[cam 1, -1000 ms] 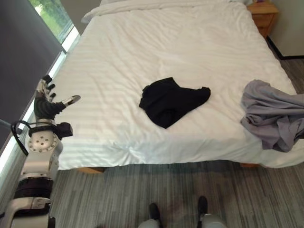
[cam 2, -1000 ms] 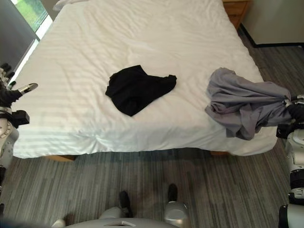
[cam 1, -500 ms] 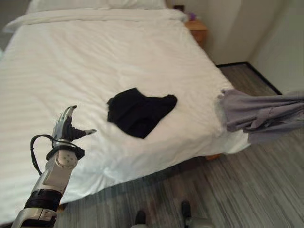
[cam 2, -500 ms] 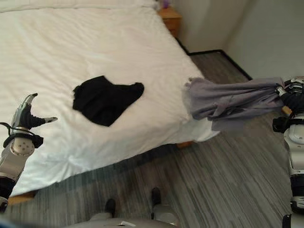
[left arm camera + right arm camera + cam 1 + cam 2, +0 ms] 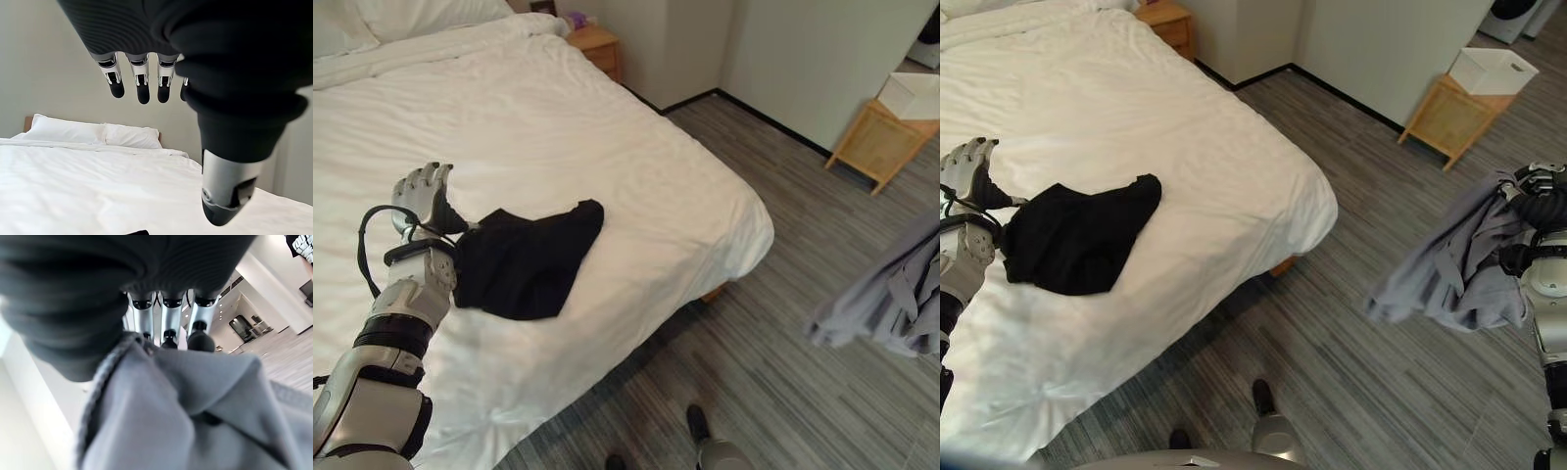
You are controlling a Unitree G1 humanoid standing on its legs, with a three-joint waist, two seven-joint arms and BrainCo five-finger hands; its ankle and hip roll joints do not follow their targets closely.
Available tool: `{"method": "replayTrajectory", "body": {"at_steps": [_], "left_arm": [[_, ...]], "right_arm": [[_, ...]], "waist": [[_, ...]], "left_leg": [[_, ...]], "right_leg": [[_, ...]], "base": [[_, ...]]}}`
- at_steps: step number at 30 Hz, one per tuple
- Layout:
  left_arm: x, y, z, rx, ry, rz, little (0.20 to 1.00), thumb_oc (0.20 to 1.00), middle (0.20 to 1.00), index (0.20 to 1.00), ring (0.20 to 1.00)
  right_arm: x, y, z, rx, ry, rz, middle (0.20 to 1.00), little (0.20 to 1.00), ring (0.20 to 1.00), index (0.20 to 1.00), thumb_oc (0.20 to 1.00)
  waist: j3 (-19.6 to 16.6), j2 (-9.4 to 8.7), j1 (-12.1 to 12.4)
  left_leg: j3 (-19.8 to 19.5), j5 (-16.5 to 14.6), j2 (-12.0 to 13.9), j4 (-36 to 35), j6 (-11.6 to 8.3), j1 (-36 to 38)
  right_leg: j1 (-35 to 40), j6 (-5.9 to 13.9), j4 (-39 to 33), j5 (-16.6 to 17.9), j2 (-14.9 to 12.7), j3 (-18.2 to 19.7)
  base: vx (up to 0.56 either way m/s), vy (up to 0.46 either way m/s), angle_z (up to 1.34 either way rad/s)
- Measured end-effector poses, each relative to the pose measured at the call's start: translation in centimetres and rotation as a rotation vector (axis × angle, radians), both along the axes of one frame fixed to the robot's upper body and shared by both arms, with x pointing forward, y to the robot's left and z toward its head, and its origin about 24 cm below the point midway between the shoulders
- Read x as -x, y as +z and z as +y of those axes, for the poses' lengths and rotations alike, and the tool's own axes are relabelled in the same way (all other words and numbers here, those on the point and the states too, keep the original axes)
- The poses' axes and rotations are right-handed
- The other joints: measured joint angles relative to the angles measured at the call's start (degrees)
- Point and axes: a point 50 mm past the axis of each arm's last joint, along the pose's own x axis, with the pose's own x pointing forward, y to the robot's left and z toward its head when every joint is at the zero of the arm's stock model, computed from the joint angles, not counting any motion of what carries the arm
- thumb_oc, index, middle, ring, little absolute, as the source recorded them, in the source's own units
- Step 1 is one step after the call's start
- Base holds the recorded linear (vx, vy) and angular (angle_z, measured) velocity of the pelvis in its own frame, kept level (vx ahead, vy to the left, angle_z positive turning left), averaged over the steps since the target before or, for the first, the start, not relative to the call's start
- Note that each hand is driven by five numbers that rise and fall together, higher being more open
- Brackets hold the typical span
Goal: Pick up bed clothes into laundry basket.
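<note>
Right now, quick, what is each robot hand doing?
Left hand: open, fingers straight, holding nothing, raised over the bed beside the black clothes.
Right hand: shut on the grey shirt, which hangs above the floor.

Matt grey cloth shirt (image 5: 1459, 274); wood-grain floor (image 5: 1351, 343); wooden side table (image 5: 1449, 116)

- I see a white bed (image 5: 636, 166) with a striped duvet running up to the far wall.
- White pillows (image 5: 88, 134) lie side by side at its head, against a wooden headboard (image 5: 27, 122).
- A wooden nightstand (image 5: 1168, 22) stands just beside the bed's far corner, with a small purple item (image 5: 574, 20) on top that I cannot identify.
- A second small wooden table (image 5: 1447, 116) sits against the grey wall, well apart from the bed.
- A white box (image 5: 1494, 70) rests on that table.
- Grey striped flooring (image 5: 1351, 323) covers the room.
</note>
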Motion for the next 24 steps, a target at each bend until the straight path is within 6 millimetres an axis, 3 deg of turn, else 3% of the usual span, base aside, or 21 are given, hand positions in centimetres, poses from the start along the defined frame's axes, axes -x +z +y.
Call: {"method": "replayTrajectory", "body": {"at_steps": [3,5,6,7,8,9,10,11,12,14,15,17,18,19,20,21,22,23,24], "left_arm": [[0.7,-1.9,1.5,0.011,0.098,0.087,1.0,1.0,1.0,1.0,1.0],[1.3,-3.0,2.3,0.032,0.155,0.14,1.0,1.0,1.0,1.0,1.0],[1.4,-3.5,2.4,0.043,0.166,0.152,1.0,1.0,1.0,1.0,1.0],[1.6,-3.8,2.7,0.055,0.182,0.164,1.0,1.0,1.0,1.0,1.0],[1.7,-5.0,2.3,0.06,0.18,0.223,1.0,1.0,1.0,1.0,1.0],[1.3,-5.1,1.9,0.054,0.16,0.239,1.0,1.0,1.0,1.0,1.0],[1.2,-4.8,1.9,0.055,0.162,0.231,1.0,1.0,1.0,1.0,1.0],[1.1,-4.5,2.0,0.05,0.163,0.228,1.0,1.0,1.0,1.0,1.0],[1.2,-4.5,2.1,0.046,0.169,0.233,1.0,1.0,1.0,1.0,1.0],[1.5,-4.0,2.8,0.067,0.196,0.22,0.2,0.2,0.2,0.2,0.2],[1.5,-3.9,2.9,0.07,0.198,0.221,0.2,0.2,0.2,0.2,0.2],[2.0,-3.9,3.4,0.09,0.213,0.207,0.2,0.2,0.2,0.2,0.2],[2.1,-3.5,3.7,0.087,0.218,0.194,0.2,0.2,0.2,0.2,0.2],[2.2,-3.0,4.0,0.08,0.222,0.183,0.2,0.2,0.2,0.2,0.2],[2.3,-2.3,4.3,0.078,0.222,0.166,0.2,0.2,0.2,0.2,0.2],[1.9,-1.8,4.0,0.112,0.203,0.128,0.2,0.2,0.2,0.2,0.2],[1.7,-1.5,3.7,0.129,0.184,0.106,0.2,0.2,0.2,0.2,0.2],[1.5,-1.1,3.4,0.15,0.164,0.078,0.2,0.2,0.2,0.2,0.2],[1.4,-0.5,2.5,0.244,0.106,-0.011,0.2,0.2,0.2,0.2,0.2]], "right_arm": [[-0.1,0.2,0.1,0.007,0.006,-0.005,0.2,0.2,0.2,0.2,0.2],[-0.1,0.2,0.2,0.009,0.01,-0.006,0.2,0.2,0.2,0.2,0.2],[0.0,0.0,0.1,0.011,0.007,0.004,0.2,0.2,0.2,0.2,0.2],[-0.1,0.0,0.2,0.016,0.011,0.005,0.2,0.2,0.2,0.2,0.2],[0.0,0.8,0.0,0.038,0.007,-0.008,0.2,0.2,0.2,0.2,0.2],[0.1,1.3,-0.2,0.054,0.003,-0.009,0.2,0.2,0.2,0.2,0.2],[0.0,1.2,-0.1,0.055,0.008,-0.006,0.2,0.2,0.2,0.2,0.2],[-0.2,1.7,0.3,0.061,0.025,-0.023,0.2,0.2,0.2,0.2,0.2],[-0.7,2.7,1.0,0.076,0.065,-0.065,0.2,0.2,0.2,0.2,0.2],[-1.3,3.0,1.8,0.086,0.097,-0.068,0.2,0.2,0.2,0.2,0.2],[-1.2,2.8,1.9,0.089,0.105,-0.06,0.2,0.2,0.2,0.2,0.2],[-1.0,2.5,2.0,0.092,0.109,-0.046,0.2,0.2,0.2,0.2,0.2],[-0.9,2.3,1.9,0.091,0.107,-0.042,0.2,0.2,0.2,0.2,0.2],[-0.8,2.1,1.8,0.09,0.103,-0.032,0.2,0.2,0.2,0.2,0.2],[-0.7,2.3,1.6,0.09,0.095,-0.04,0.2,0.2,0.2,0.2,0.2],[-0.5,2.5,1.4,0.089,0.085,-0.049,0.2,0.2,0.2,0.2,0.2],[-0.2,2.4,1.2,0.089,0.077,-0.045,0.2,0.2,0.2,0.2,0.2],[-0.1,2.2,1.1,0.089,0.074,-0.038,0.2,0.2,0.2,0.2,0.2],[-0.2,2.4,1.5,0.107,0.085,-0.043,0.2,0.2,0.2,0.2,0.2]], "waist": [[0.74,-0.54,-0.43],[2.58,-1.2,-0.44],[3.26,-2.63,-0.56],[3.7,-3.88,-0.41],[5.42,-1.94,-1.03],[6.79,-1.14,-1.29],[6.56,-2.52,-1.3],[6.93,-3.16,-0.5],[7.33,-2.02,0.02],[7.5,-1.8,0.42],[7.53,-1.85,0.4],[7.62,-2.01,0.89],[7.85,-2.46,1.3],[7.87,-3.59,1.59],[8.26,-4.4,1.87],[8.63,-3.53,2.41],[8.63,-3.68,2.26],[8.39,-4.72,2.35],[8.75,-4.9,3.15]], "left_leg": [[1.7,-0.05,-0.43,0.11,0.5,-1.79],[2.3,0.35,0.16,0.12,1.08,-2.19],[3.01,0.36,-0.31,0.27,1.1,-2.19],[3.55,0.35,-1.1,0.31,1.12,-2.02],[3.68,0.67,0.8,0.81,1.55,-4.31],[3.98,2.19,1.73,0.39,1.57,-6.04],[4.05,2.4,0.72,0.39,1.27,-6.06],[5.15,2.19,0.46,0.59,1.0,-6.06],[5.47,1.79,0.98,1.55,0.53,-7.55],[6.43,1.71,1.54,0.69,0.35,-7.68],[6.44,1.66,1.76,0.67,0.27,-7.6],[7.87,1.33,3.27,0.78,0.43,-7.24],[8.44,1.34,3.82,0.72,0.43,-6.92],[8.76,1.37,3.34,0.74,0.44,-6.32],[9.67,1.21,3.46,1.07,0.23,-5.64],[9.63,1.21,4.43,0.72,0.21,-5.83],[9.36,1.43,4.23,0.71,-0.09,-5.74],[9.19,1.8,3.18,0.58,-0.56,-4.95],[9.29,1.73,3.04,0.47,-0.91,-4.19]], "right_leg": [[-2.97,0.55,0.02,2.86,0.67,1.31],[-4.42,2.98,-0.03,4.91,1.14,1.31],[-4.53,4.21,-0.26,3.14,0.62,0.73],[-4.76,4.11,-0.42,-1.61,-0.22,0.11],[-6.19,4.6,-0.04,-5.13,0.44,-1.86],[-6.54,0.35,-0.01,-0.9,1.65,-4.08],[-5.02,0.24,-0.36,2.04,1.16,-3.34],[-5.78,-0.9,-0.17,1.84,1.18,-2.79],[-7.33,-0.18,-0.17,3.75,2.11,-2.07],[-8.45,0.33,-0.16,4.9,2.95,-2.03],[-8.45,0.29,-0.16,5.34,3.22,-2.19],[-9.1,3.46,-0.2,8.21,4.54,-3.2],[-9.23,4.97,-0.4,7.41,4.43,-4.95],[-8.45,7.28,-0.57,3.26,3.22,-7.17],[-7.61,4.4,-0.53,-4.9,2.58,-11.9],[-7.32,2.26,-0.17,-3.7,2.67,-13.7],[-6.63,0.71,-0.18,-2.53,2.15,-13.96],[-5.45,0.67,-0.23,-1.81,1.18,-13.89],[-5.18,-1.73,-0.19,1.16,1.05,-13.57]], "base": [[-0.04,0.052,-0.36],[-0.04,0.011,-0.39],[-0.04,0.023,-0.21],[-0.06,0.022,-0.23],[-0.08,0.028,-0.23],[-0.09,0.025,-0.09],[-0.08,0.016,-0.23],[-0.06,-0.011,-0.36],[-0.04,-0.026,-0.52],[-0.03,-0.025,-0.34],[-0.03,-0.047,-0.19],[0.0,-0.039,-0.32],[0.0,-0.01,-0.3],[-0.02,-0.011,-0.27],[-0.02,-0.006,-0.2],[-0.01,-0.006,-0.12],[0.0,-0.013,0.15],[0.02,-0.019,0.12],[0.05,-0.035,0.02]]}}
